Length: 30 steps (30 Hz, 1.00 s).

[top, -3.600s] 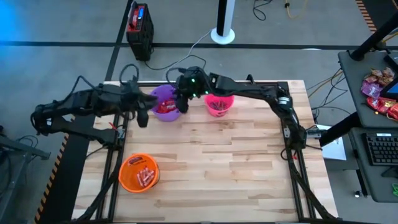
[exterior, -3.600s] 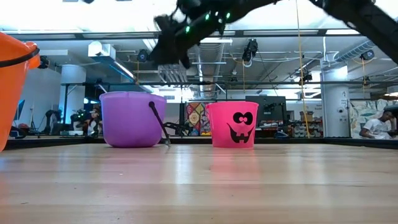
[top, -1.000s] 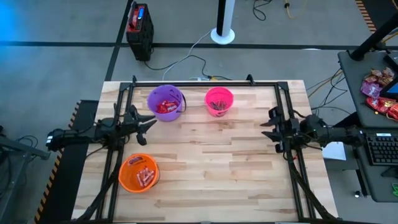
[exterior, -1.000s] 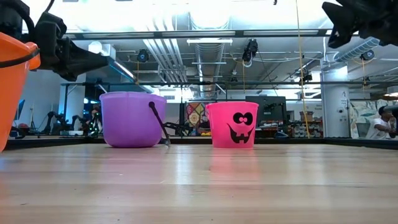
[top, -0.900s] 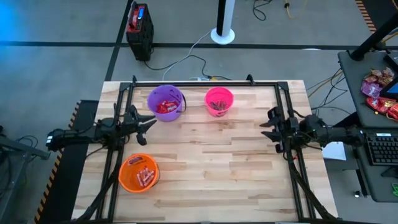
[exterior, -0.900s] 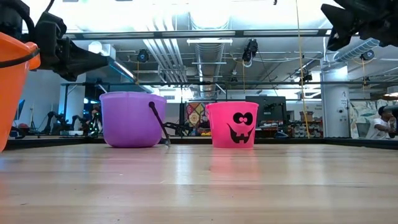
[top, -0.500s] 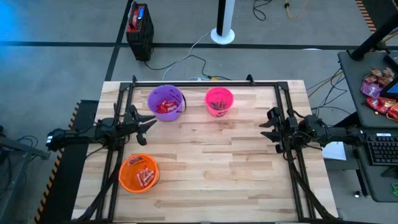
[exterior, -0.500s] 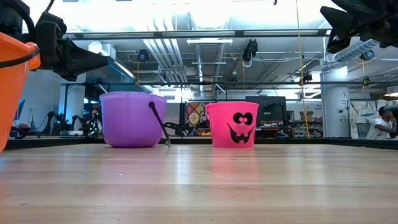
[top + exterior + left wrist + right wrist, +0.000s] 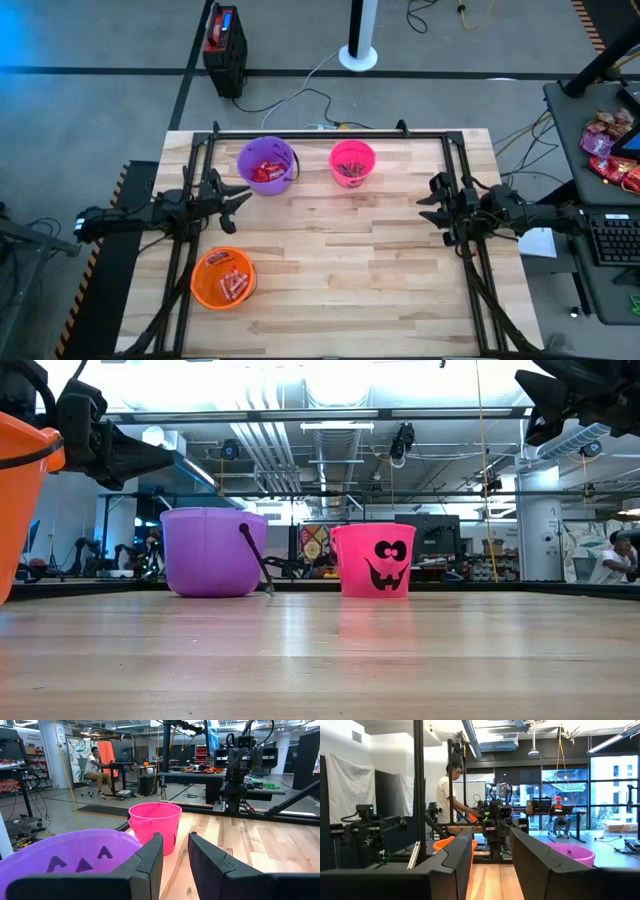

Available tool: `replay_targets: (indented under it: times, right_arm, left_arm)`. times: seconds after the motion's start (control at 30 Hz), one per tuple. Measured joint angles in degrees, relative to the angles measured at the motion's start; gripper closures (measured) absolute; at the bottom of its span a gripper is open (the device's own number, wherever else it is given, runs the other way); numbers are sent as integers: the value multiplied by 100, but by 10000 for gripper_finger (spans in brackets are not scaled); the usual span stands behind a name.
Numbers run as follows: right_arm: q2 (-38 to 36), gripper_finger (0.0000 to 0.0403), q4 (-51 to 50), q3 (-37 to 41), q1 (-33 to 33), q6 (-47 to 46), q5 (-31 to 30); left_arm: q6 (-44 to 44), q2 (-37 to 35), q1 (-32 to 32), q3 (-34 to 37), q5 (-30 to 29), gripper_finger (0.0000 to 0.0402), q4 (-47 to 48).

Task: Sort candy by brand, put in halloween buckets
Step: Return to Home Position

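The left claw (image 9: pixel 232 196) sits at the left edge of the table (image 9: pixel 340 270), fingers apart and empty. The right claw (image 9: pixel 432 203) mirrors it at the right edge, also apart and empty. Seconds ago both arms reached over the purple bucket (image 9: pixel 241 158); now they are drawn back, so the sorting looks finished. Red candy (image 9: pixel 264 173) lies in the purple bucket, dark pieces in the pink bucket (image 9: pixel 333 155), red-and-white wrapped candies in the orange bucket (image 9: pixel 196 270). No wrapper print is legible; the pink bucket bears a black grinning face.
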<state>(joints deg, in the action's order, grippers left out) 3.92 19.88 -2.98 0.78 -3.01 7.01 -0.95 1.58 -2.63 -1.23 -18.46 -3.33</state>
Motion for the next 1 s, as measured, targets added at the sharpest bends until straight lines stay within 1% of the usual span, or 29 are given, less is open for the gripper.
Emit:
replay_targets:
  times: [0.43, 0.8, 1.0]
  right_arm:
    - [2, 269, 0, 0, 0, 0, 1]
    - [2, 280, 2, 0, 0, 0, 0]
    - [2, 274, 0, 0, 0, 0, 0]
  left_arm:
    - [0, 0, 2, -2, 0, 326, 0]
    - [0, 0, 0, -2, 0, 326, 0]
    - [0, 0, 0, -2, -2, 326, 0]
